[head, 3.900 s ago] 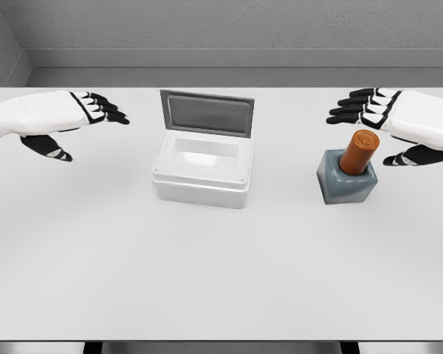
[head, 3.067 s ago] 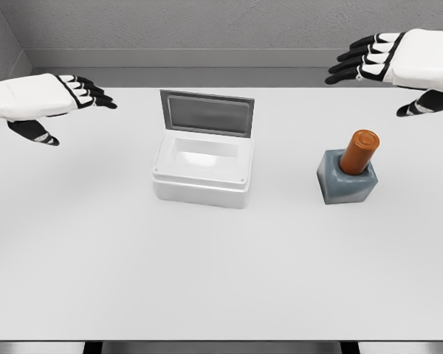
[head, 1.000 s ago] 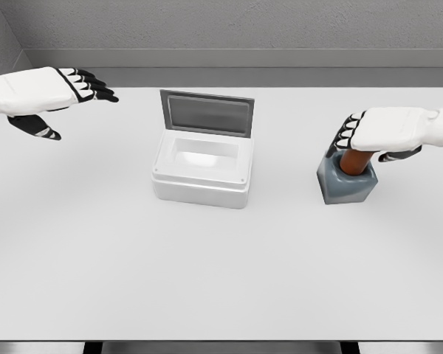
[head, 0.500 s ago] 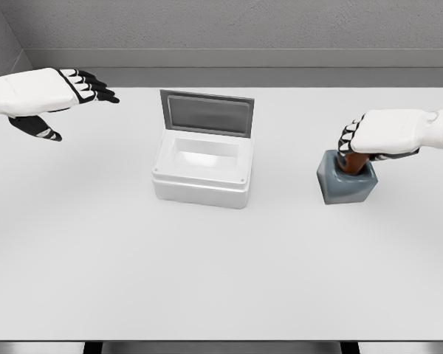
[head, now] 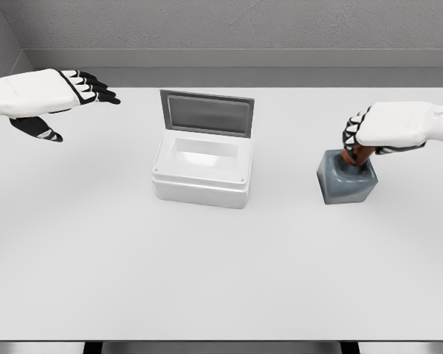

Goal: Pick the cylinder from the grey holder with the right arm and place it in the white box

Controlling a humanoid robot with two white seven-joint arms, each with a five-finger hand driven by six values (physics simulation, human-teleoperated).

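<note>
The orange-brown cylinder (head: 356, 155) stands in the grey holder (head: 345, 184) on the right side of the table; only a short piece of it shows under my right hand (head: 369, 133), whose fingers are curled shut around its top. The white box (head: 201, 169) sits left of the table's centre with its grey lid (head: 206, 113) raised at the back and its inside bare. My left hand (head: 55, 94) hovers over the far left of the table, fingers spread and holding nothing.
The white table (head: 221, 273) runs to a grey back wall (head: 229, 29). A wide gap of tabletop lies between the box and the holder.
My right hand came down from high at the back right and closed on the cylinder's top. Over the last second it has risen slightly with the cylinder. The left hand barely shifted.
</note>
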